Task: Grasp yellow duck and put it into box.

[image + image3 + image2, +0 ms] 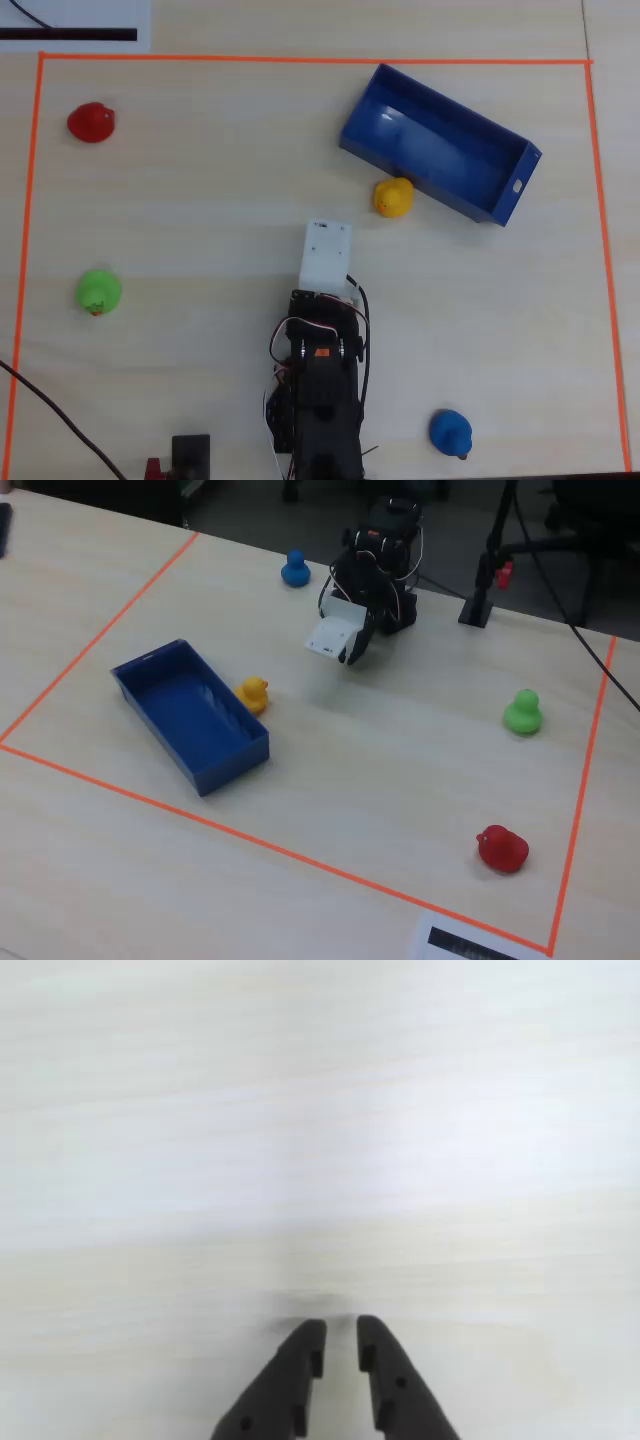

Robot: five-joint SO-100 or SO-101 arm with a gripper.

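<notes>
From above, the arm [318,400] runs off the bottom edge, and its white wrist block hides the gripper completely. In the wrist view the gripper [340,1332] is cut off at the bottom edge, only the black fingers [285,1385] showing; the table [320,1110] there is washed out and blurred. The box's white mark [518,186] is too small to read.

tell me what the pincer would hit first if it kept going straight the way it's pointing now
Probably just bare table. The wrist view shows only empty wood ahead of the pincer, its tips slightly apart. The yellow duck sits off to the right in the overhead view, seemingly out of that line.
</notes>
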